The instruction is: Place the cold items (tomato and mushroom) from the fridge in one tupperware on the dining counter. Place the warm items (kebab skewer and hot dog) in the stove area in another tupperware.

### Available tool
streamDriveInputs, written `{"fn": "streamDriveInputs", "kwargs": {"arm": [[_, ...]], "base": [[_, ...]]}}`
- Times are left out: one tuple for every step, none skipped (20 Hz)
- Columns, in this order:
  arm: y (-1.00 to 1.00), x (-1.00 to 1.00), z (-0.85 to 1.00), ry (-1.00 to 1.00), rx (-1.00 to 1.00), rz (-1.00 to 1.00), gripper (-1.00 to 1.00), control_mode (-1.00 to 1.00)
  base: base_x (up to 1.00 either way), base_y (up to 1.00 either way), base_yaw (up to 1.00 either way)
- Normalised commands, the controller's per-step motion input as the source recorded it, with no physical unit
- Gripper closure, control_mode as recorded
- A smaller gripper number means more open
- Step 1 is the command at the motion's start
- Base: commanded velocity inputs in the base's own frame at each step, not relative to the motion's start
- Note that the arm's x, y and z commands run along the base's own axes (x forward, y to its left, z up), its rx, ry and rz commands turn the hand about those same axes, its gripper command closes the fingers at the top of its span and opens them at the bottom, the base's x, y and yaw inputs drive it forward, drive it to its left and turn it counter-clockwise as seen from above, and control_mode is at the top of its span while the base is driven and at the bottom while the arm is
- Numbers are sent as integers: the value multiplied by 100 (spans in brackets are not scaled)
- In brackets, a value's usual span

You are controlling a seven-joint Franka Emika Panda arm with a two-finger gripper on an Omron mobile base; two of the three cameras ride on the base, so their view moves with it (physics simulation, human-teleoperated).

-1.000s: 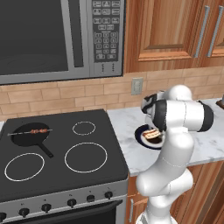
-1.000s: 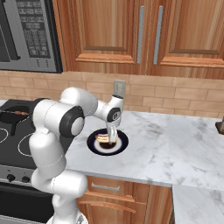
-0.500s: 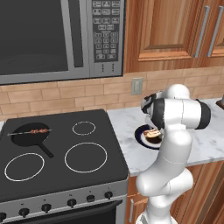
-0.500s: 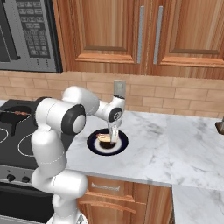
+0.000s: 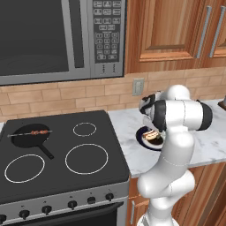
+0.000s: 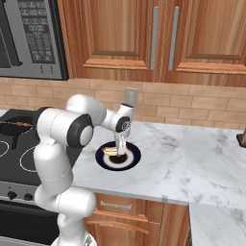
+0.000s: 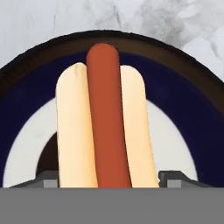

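The gripper (image 6: 119,150) has sunk onto the dark plate (image 6: 133,162) on the marble desk (image 6: 192,163) beside the stove; its fingers (image 7: 175,178), lately spread wide, are drawing in around the hot dog (image 7: 104,127), whether touching I cannot tell. The hot dog lies on the plate, so I judge the pick is beginning; the kebab skewer (image 5: 36,132) waits in the pan (image 5: 26,137).

The hot dog (image 7: 105,127) lies on a plate (image 6: 132,161), which rests on the table (image 6: 192,163) just right of the stove (image 5: 62,159). The gripper (image 6: 120,150) hangs directly over the plate. Left of the plate, the kebab skewer (image 5: 36,132) lies in a pan (image 5: 22,139) on the stove's rear left burner.
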Motion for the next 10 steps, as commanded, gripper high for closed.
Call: {"fn": "streamDriveInputs", "kwargs": {"arm": [[24,-34,0,0,0,0,100,-100],[24,-39,0,0,-1,0,100,-100],[24,-45,3,-2,-3,-2,100,-100],[26,-46,6,-1,-5,-5,100,-100],[11,-64,18,-8,-9,-10,100,-100],[24,-99,36,-18,-6,-9,100,-100],[26,-100,47,-16,-5,-10,100,-100],[24,-100,53,-13,-5,-11,100,-100],[26,-98,74,-17,-7,-11,100,-100],[26,-89,85,-13,-9,-11,100,-100]], "base": [[0,0,0],[0,0,0],[0,0,0],[0,0,0],[0,0,0],[0,0,0],[0,0,0],[0,0,0],[0,0,0],[0,0,0]]}}
